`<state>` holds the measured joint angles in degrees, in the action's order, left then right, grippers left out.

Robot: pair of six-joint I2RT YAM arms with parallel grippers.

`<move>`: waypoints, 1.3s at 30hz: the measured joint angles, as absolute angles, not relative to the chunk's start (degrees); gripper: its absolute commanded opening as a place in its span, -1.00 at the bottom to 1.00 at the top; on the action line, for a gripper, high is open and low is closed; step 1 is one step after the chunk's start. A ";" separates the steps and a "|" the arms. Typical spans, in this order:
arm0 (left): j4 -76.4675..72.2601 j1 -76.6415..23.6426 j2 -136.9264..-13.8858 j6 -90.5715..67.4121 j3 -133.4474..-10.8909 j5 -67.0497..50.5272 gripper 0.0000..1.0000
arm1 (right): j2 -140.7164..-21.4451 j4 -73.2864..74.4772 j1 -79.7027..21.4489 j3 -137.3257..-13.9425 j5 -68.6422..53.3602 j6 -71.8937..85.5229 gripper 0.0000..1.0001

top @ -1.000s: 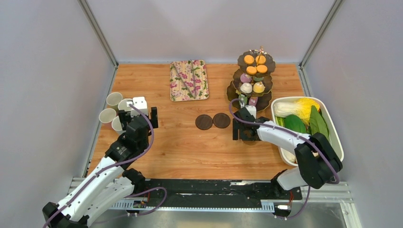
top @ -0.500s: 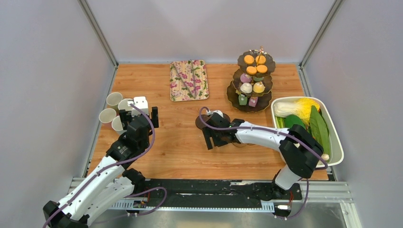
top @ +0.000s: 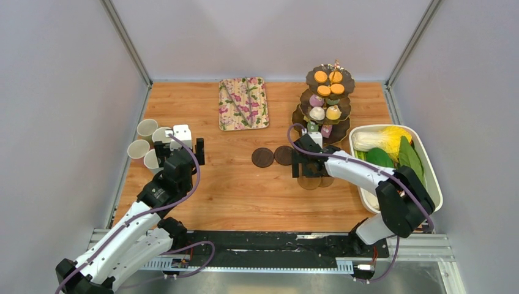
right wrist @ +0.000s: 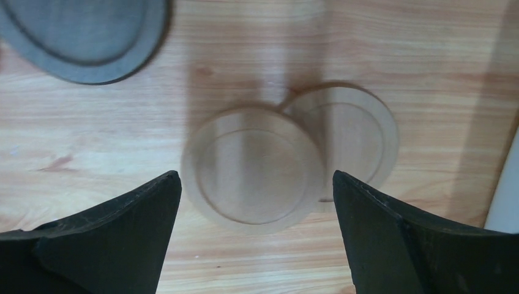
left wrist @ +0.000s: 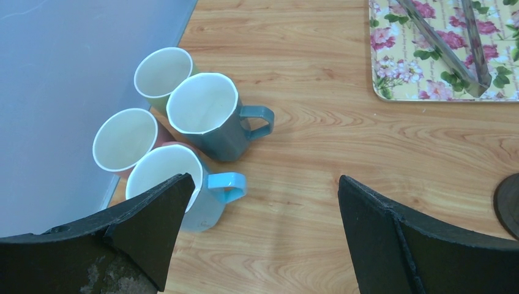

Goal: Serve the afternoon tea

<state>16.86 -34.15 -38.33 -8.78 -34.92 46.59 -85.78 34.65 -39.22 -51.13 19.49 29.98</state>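
Four mugs (left wrist: 202, 116) cluster at the table's left edge, seen from above as a group of mugs (top: 149, 144). My left gripper (left wrist: 264, 179) hangs open just right of them, nothing between its fingers; it shows from above as the left gripper (top: 179, 152). The dark three-tier stand (top: 300, 119) holds orange cakes (top: 328, 82) on top and mixed cakes lower down. Two dark coasters (top: 262, 157) lie mid-table. My right gripper (right wrist: 255, 176) is open above two overlapping pale wooden coasters (right wrist: 361, 131), touching neither; from above the right gripper (top: 312, 171) is left of the tub.
A floral tray (top: 243, 103) with metal tongs (left wrist: 450, 49) lies at the back centre. A white tub (top: 433, 177) of vegetables stands at the right edge, close to my right arm. One dark coaster (right wrist: 85, 37) shows at the right wrist view's top left.
My right gripper swung left over the dark coasters, then came back right above the pale coasters, and its jaws opened wider. The left arm has not moved.
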 measured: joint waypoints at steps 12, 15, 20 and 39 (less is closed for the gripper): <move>16.86 -34.15 -38.35 -8.69 -34.85 46.35 1.00 | -85.30 28.56 -39.46 -47.53 6.72 27.86 0.50; 16.86 -34.15 -38.35 -8.67 -34.85 46.30 1.00 | -85.43 26.65 -43.38 -48.12 3.60 26.89 0.51; 16.86 -34.15 -38.35 -8.64 -34.85 46.13 1.00 | -86.94 26.72 -45.34 -49.89 6.44 27.14 0.58; 16.86 -34.15 -38.33 -8.64 -34.85 45.71 1.00 | -95.11 24.82 -45.78 -54.26 7.88 27.29 0.29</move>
